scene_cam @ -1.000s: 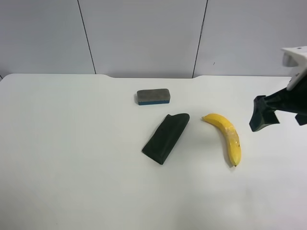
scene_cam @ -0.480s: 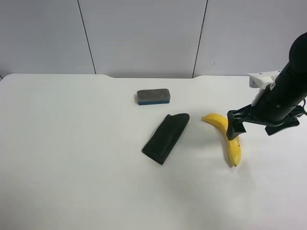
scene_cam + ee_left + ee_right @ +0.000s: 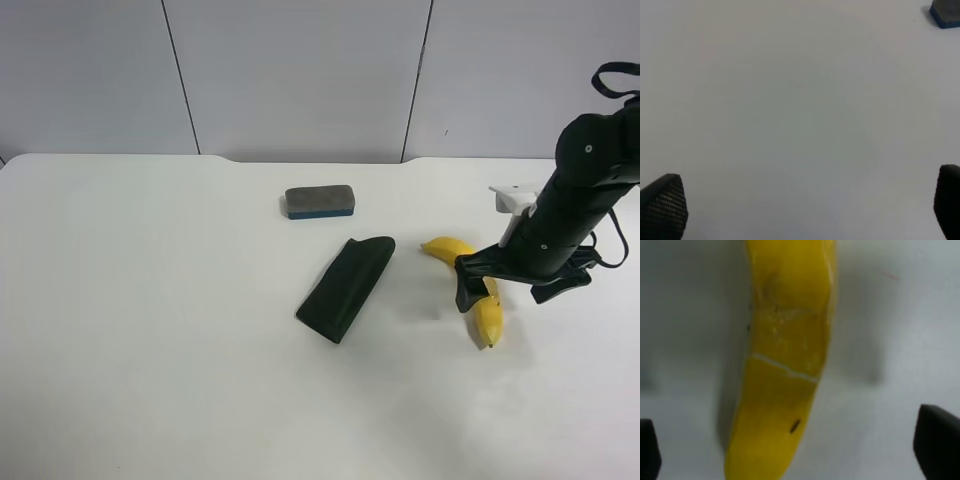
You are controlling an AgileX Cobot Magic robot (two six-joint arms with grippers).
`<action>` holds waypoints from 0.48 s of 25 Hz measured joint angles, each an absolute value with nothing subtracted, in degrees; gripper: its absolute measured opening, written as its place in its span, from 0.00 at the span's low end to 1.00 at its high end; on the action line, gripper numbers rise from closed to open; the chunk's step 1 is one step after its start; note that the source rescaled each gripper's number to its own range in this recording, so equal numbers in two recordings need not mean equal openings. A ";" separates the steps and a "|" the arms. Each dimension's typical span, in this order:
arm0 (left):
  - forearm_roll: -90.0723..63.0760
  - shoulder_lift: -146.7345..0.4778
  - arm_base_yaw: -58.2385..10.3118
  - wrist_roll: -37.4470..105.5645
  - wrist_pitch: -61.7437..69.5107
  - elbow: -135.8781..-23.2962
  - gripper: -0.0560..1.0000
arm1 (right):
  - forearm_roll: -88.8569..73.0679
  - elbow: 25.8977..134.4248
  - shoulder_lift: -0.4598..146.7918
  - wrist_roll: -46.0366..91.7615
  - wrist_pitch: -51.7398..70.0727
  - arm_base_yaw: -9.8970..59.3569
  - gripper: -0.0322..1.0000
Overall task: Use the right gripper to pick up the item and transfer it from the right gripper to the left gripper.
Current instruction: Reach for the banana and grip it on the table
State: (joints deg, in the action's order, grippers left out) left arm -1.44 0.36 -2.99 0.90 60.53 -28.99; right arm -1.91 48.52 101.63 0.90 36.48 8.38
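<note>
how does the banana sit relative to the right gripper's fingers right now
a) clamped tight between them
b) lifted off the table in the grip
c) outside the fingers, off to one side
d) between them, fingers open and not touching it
d: in the right wrist view the banana lies between the right gripper fingertips, which stand wide apart with bare table showing beside the fruit.
</note>
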 joint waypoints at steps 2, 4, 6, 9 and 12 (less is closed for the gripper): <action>-1.44 0.36 -2.99 0.90 60.53 -28.99 1.00 | -1.91 48.54 102.72 0.90 35.70 8.38 1.00; -1.44 0.36 -2.99 0.90 60.53 -28.99 1.00 | -2.11 48.54 103.53 0.90 35.39 8.38 1.00; -1.44 0.36 -2.99 0.90 60.53 -28.99 1.00 | -2.15 48.54 104.14 0.90 35.27 8.38 1.00; -1.44 0.36 -2.99 0.90 60.53 -28.99 1.00 | -2.15 48.59 104.71 0.90 34.73 8.38 1.00; -1.44 0.36 -2.99 0.90 60.53 -28.99 1.00 | -2.15 48.59 105.37 0.90 34.47 8.38 1.00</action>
